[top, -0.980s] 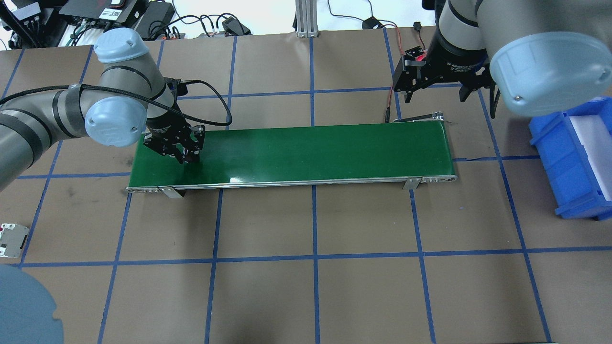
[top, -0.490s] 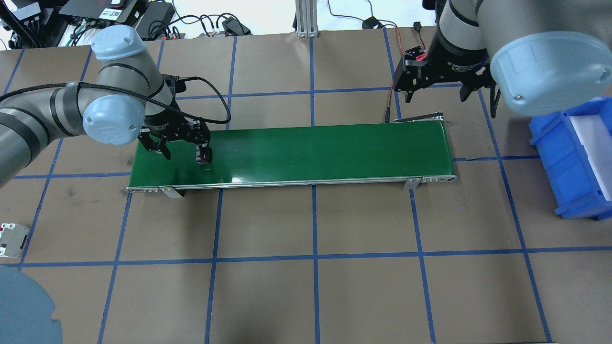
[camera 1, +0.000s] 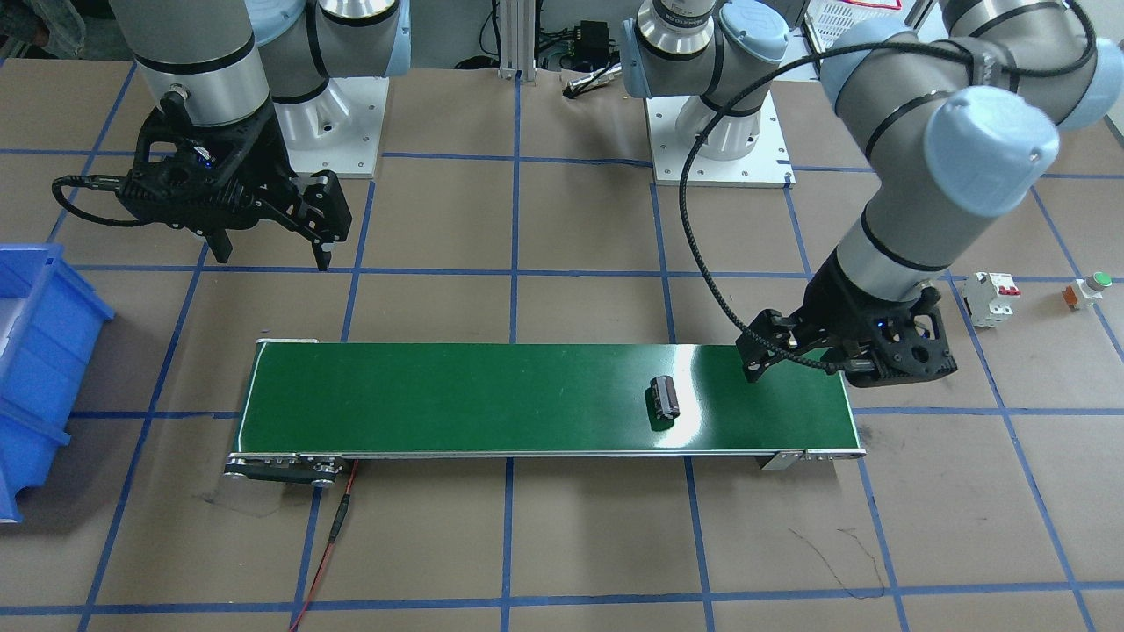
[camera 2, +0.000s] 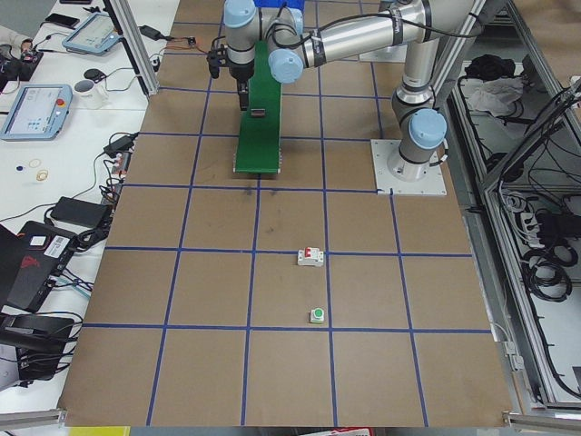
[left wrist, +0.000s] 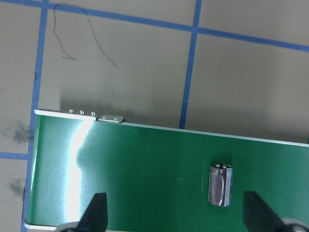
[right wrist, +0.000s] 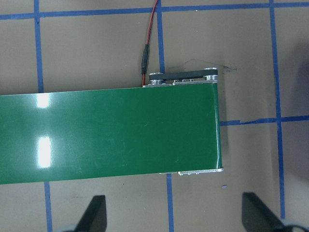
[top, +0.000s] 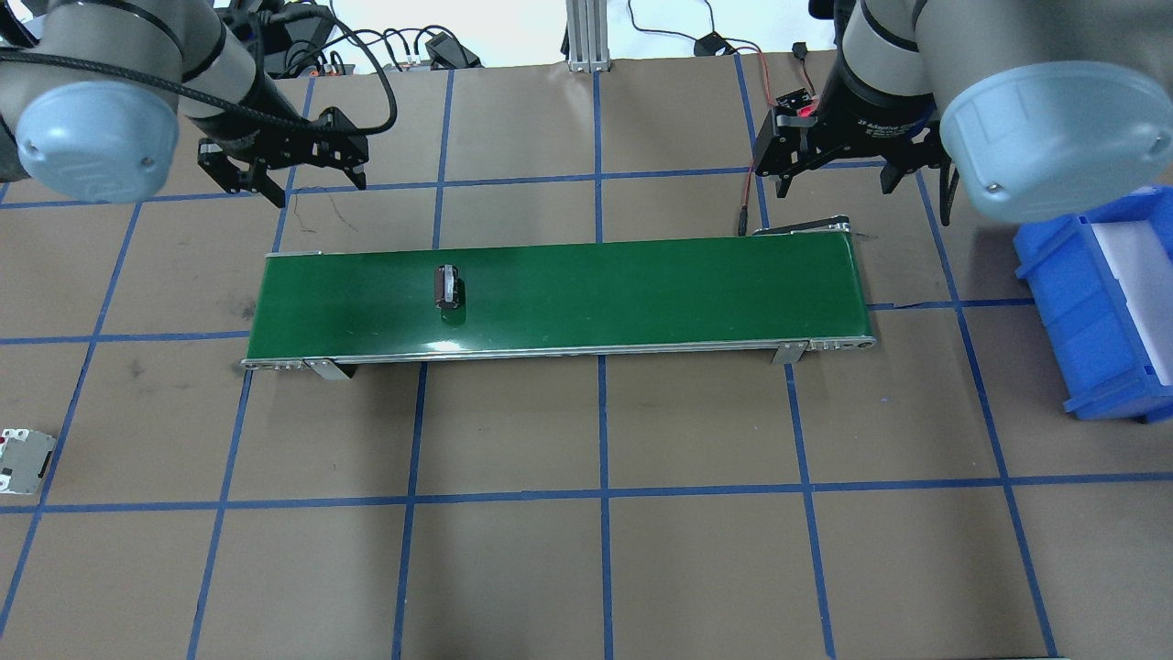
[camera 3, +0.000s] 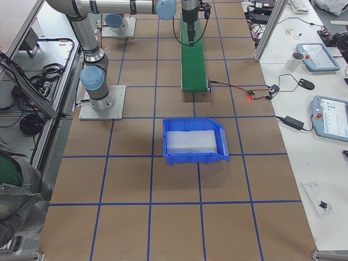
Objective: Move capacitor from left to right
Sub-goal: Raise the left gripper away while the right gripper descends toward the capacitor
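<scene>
- Lying under everything is the big brown table (top: 596,568) with blue tape lines on it.
- Next in size is the long green belt (top: 641,293). It runs across the table from the robot's left to its right.
- A blue bin (top: 1090,302) sits on the table past the belt's right end, not touching it.
- The left gripper (top: 319,188) hangs up in the air near the belt's left end. Its fingers are spread wide and hold nothing.
- The right gripper (top: 836,179) hangs near the belt's right end. Its fingers are spread wide too, with nothing in them.
- A white breaker (top: 23,458) lies on the table past the belt's left end.
- The capacitor (top: 447,286) is the smallest thing. It lies on its side on the left part of the belt. No gripper touches it, and it is a long way from the right end, so I think the job is not done yet.
- It looks light and hard, not squishy. It is round and smooth, so it may roll or slip. I think the best place to grab it is the middle of its dark body, with one finger on each round side.
</scene>
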Tool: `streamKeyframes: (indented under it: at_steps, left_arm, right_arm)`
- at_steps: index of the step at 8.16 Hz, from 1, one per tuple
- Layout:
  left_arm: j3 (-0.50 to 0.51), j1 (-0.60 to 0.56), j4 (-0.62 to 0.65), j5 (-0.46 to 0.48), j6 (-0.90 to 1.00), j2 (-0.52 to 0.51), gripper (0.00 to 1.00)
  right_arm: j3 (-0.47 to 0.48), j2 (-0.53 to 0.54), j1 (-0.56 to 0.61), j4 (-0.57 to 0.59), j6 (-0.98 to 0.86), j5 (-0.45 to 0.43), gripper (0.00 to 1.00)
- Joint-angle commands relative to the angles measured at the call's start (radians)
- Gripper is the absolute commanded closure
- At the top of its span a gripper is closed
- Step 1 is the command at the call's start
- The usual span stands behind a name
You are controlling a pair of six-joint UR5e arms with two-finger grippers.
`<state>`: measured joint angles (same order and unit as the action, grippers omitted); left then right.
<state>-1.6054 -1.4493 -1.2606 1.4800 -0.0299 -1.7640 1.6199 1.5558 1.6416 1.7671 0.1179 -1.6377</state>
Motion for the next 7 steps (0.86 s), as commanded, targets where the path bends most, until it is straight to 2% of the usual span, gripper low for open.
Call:
streamKeyframes:
  at_steps: [1,2,4,7]
  left_arm:
    - [0.070,0.007,-0.026,-0.026,0.066,0.015,0.00]
    - [0.070,0.007,-0.029,-0.003,0.071,0.017,0.00]
    - [0.070,0.006,-0.026,0.110,0.120,0.017,0.00]
    - [0.081,0.006,-0.020,0.112,0.120,0.035,0.00]
  right_arm:
    - [0.000,-0.012,-0.028,0.002,-0.110,0.001,0.00]
    - [0.000,-0.025,-0.051,0.002,-0.147,0.019,0.00]
    - [0.027,-0.034,-0.078,0.009,-0.179,0.035,0.00]
    - [0.049,-0.063,-0.082,0.026,-0.208,0.084,0.00]
